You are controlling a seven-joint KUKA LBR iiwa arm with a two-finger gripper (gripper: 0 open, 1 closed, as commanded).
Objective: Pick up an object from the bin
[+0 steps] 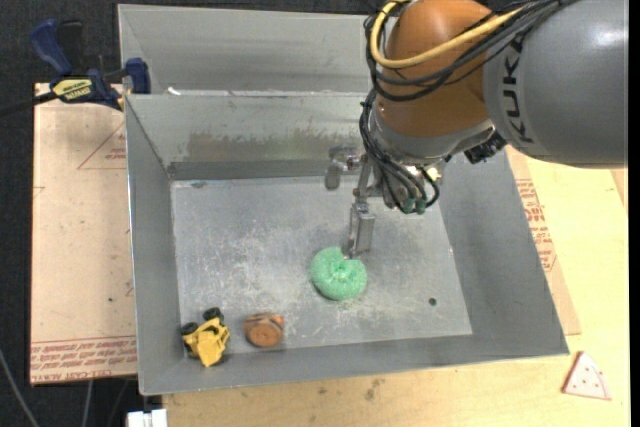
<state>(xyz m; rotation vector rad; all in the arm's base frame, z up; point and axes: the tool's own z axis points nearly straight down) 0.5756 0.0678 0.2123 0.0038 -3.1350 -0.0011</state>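
Note:
My gripper [357,241] hangs low in the middle of the bin, under the arm's orange cover. Its lower end reaches the upper edge of a green, round, spongy lump [339,276] on the bin floor, slightly right of the middle, and seems to touch it. Nothing is visibly held in the gripper. The lump rests on the floor.
A small yellow and black toy vehicle [205,338] lies in the front left corner of the bin. Just to its right sits a brown round disc [265,330]. The arm comes in from the upper right and covers the bin's back right part.

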